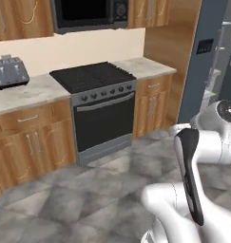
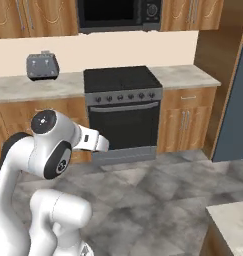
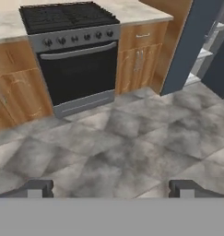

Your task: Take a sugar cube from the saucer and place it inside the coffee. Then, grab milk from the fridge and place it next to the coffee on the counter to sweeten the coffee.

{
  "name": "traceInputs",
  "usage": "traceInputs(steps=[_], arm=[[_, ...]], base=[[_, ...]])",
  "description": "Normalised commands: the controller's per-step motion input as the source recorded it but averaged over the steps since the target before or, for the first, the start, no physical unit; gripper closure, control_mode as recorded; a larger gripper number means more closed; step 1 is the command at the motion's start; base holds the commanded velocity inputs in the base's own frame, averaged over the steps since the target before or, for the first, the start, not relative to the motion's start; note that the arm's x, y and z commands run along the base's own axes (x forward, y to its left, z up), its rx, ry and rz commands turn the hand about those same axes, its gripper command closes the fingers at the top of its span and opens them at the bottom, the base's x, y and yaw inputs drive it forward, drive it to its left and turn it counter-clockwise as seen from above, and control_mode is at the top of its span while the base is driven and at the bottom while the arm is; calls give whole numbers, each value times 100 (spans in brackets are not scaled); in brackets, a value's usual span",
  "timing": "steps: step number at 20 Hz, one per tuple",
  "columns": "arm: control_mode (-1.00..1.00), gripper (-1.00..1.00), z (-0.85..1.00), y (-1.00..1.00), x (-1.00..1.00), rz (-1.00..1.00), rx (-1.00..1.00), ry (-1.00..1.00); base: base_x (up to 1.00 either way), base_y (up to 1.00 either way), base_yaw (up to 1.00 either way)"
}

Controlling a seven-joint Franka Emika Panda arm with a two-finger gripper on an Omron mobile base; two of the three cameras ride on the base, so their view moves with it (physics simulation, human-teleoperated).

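Note:
My gripper [image 3: 111,188] hangs open over the grey tiled floor, its two dark fingertips [image 3: 39,187] far apart with nothing between them. The dark slate-grey fridge [image 1: 202,66] stands at the right end of the cabinets, and its pale shelves [image 3: 210,44] show past the slate panel [image 3: 189,46]. In the right base view the fridge [image 2: 238,110] is at the right edge. The beige marble counter [image 1: 22,92] runs along the wall on both sides of the stove. The sugar cube, saucer, coffee and milk are out of view.
A black stove with oven [image 1: 100,109] sits in the middle of the counter run, with a microwave [image 1: 88,14] above it. A grey toaster [image 1: 10,72] stands on the left counter. Another counter corner [image 2: 233,215] juts in at the lower right. Open floor [image 3: 113,138] lies ahead.

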Motion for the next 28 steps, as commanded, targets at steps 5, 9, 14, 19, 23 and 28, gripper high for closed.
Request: traceInputs(steps=[5, 9, 14, 19, 23, 28], arm=[[100, -100, 0, 0, 0, 0, 0, 0], [100, -100, 0, 0, 0, 0, 0, 0], [100, -100, 0, 0, 0, 0, 0, 0], [100, -100, 0, 0, 0, 0, 0, 0], [100, -100, 0, 0, 0, 0, 0, 0], [100, -100, 0, 0, 0, 0, 0, 0]], base=[[100, 0, -35], [100, 0, -33], [100, -18, -29], [100, -45, -31], [100, -63, -29], [100, -69, -16]])
